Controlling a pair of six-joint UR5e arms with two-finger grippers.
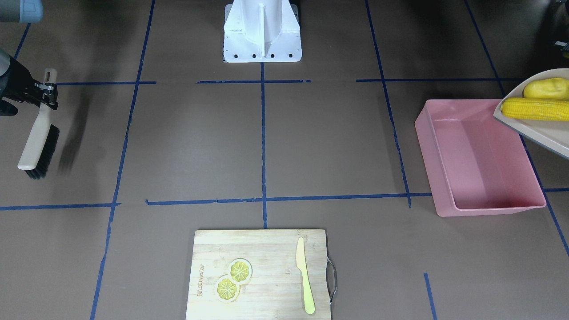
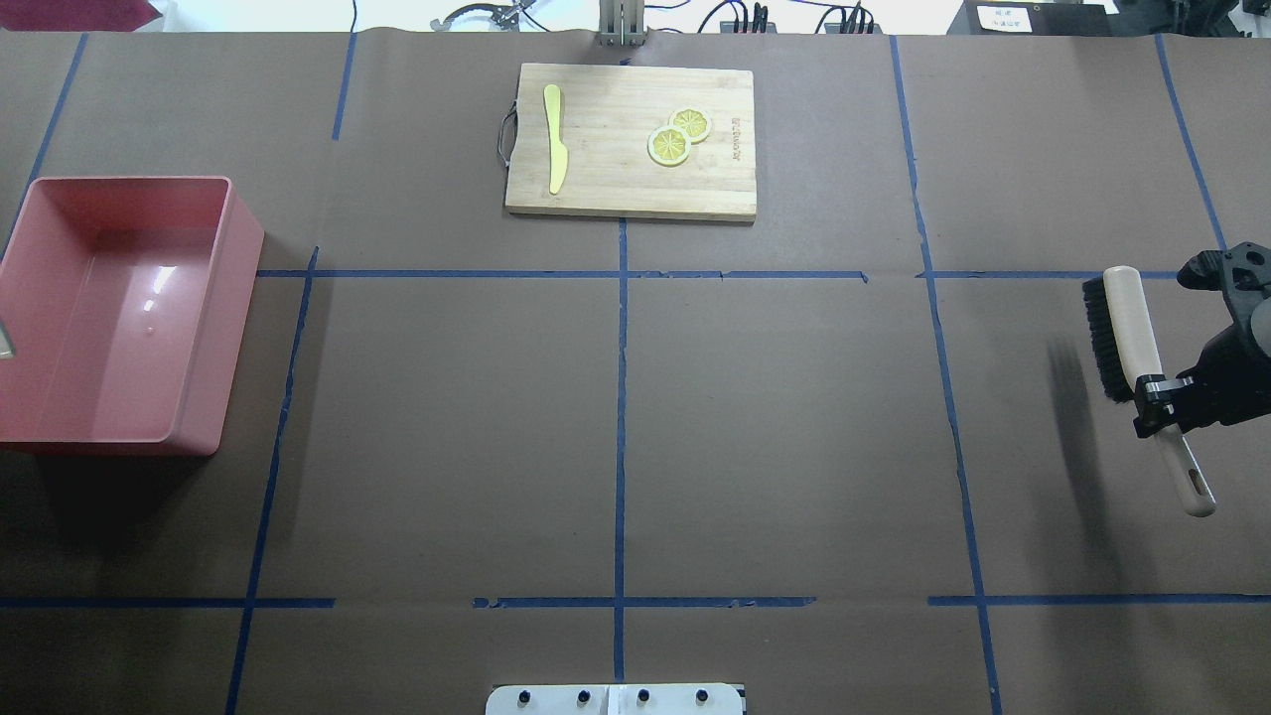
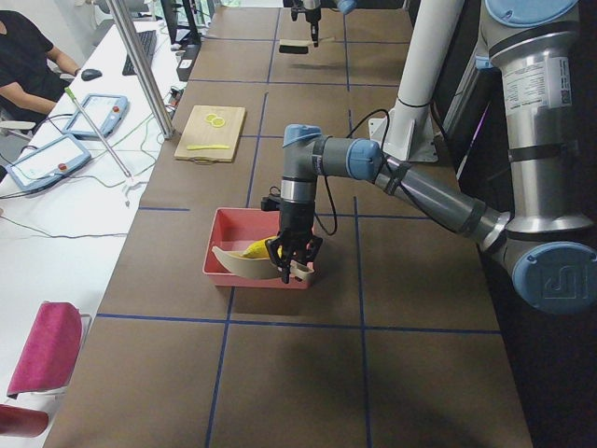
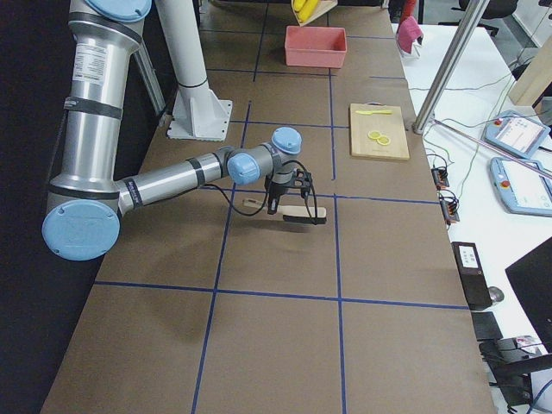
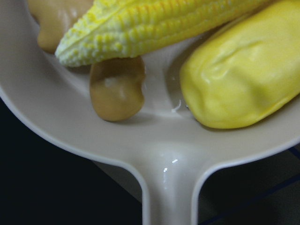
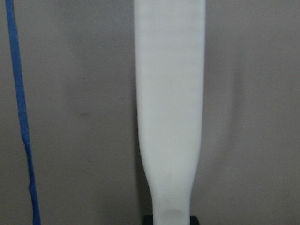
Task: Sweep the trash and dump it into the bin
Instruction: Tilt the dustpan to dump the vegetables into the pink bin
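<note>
The beige dustpan [image 1: 546, 133] hangs tilted over the pink bin [image 1: 484, 164], above its corner nearest the robot. In it lie the corn cob [image 1: 535, 109], the yellow potato-like lump [image 1: 546, 88] and, in the left wrist view, the tan ginger root [image 5: 116, 86]. My left gripper [image 3: 291, 266] is at the dustpan's handle [image 5: 166, 197]; it shows only in the exterior left view, shut on the handle. My right gripper [image 1: 48, 93] is shut on the handle of a beige brush [image 1: 38, 142] with black bristles, held above the table far from the bin.
A wooden cutting board [image 1: 266, 249] at the operators' edge carries two lemon slices [image 1: 234, 279] and a pale yellow knife [image 1: 305, 275]. The white robot base [image 1: 262, 31] stands at the middle of the robot's side. A person [image 3: 28, 56] sits at the side desk.
</note>
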